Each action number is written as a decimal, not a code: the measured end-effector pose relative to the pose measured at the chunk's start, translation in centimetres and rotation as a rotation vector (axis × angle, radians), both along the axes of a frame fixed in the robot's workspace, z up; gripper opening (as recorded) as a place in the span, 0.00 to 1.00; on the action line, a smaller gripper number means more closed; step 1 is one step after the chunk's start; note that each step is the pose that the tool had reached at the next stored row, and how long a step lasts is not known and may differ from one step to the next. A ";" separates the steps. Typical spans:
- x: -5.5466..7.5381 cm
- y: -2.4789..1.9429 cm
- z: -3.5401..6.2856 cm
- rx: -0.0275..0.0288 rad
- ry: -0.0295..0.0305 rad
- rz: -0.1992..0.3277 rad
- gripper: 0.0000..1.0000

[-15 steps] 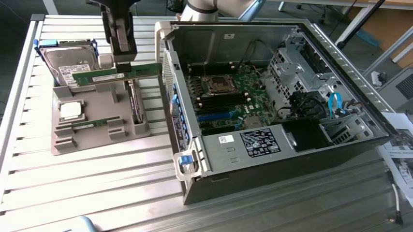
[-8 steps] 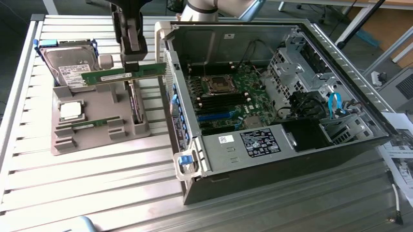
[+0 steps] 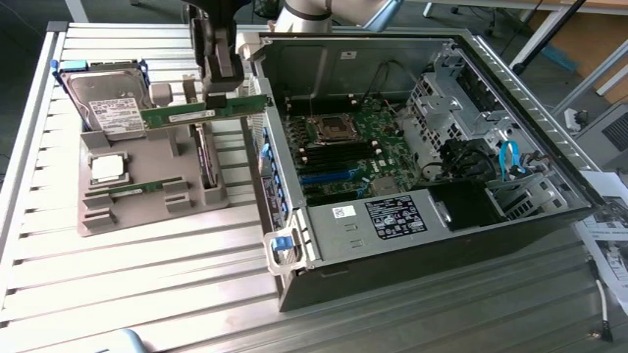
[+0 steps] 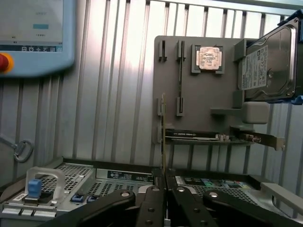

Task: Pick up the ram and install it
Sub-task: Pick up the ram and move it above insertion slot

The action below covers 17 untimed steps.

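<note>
Ribbed aluminium tabletop (image 3: 128, 279) carried a grey parts holder (image 3: 147, 202) and an open computer case (image 3: 304, 66) — the gripper (image 3: 223, 92) was clamped on the ram (image 3: 201, 112), held level in the air over the holder, near the hard drive (image 3: 108, 110) and just beside the case's open side.

The tabletop (image 3: 147, 279) is of ribbed grey metal slats. Beyond its far corner stand grey metal bars (image 3: 595, 76) before a brown surface (image 3: 589, 29); printed papers (image 3: 613, 239) lie near its edge.

light: bright, even | shadows: soft | glare: mild, table slats (image 3: 147, 243)
</note>
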State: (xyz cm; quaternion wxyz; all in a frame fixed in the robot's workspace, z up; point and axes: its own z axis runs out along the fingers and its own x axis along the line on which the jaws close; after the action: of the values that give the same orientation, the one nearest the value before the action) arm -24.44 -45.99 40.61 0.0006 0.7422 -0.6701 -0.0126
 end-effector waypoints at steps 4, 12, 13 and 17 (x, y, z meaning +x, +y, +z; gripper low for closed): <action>1.1 0.00 0.00 0.0000 0.0000 0.000 0.12; 3.3 0.00 0.00 0.0000 0.0001 0.000 0.12; 3.6 0.00 0.00 -0.0001 0.0001 0.000 0.12; 4.7 0.00 0.00 0.0000 0.0001 0.000 0.12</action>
State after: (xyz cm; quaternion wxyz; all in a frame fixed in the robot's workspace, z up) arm -19.69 -45.99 40.61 0.0006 0.7422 -0.6701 -0.0126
